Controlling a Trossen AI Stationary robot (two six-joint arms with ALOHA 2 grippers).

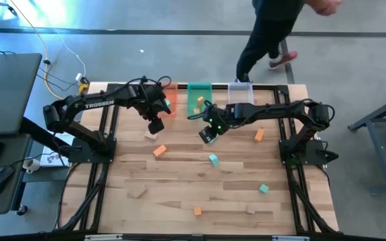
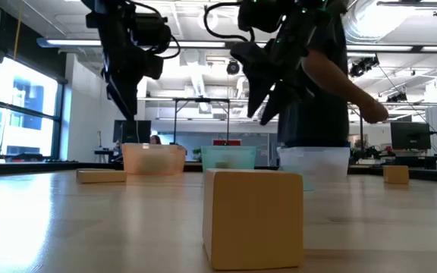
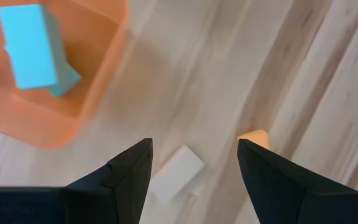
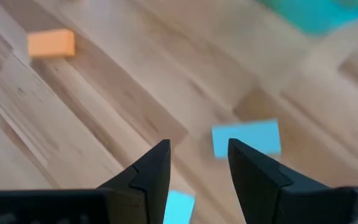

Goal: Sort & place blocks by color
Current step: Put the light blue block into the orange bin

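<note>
Overhead, table-level, two down-facing wrist views.

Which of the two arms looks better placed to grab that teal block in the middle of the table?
Probably the right gripper: it hangs open near the teal block; the left gripper is farther off.

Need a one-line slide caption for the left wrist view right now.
Left gripper, open and empty, above a tan block; a teal block sits in the orange tray.

Teal block (image 3: 28, 45) in orange tray (image 3: 98, 68)
</note>
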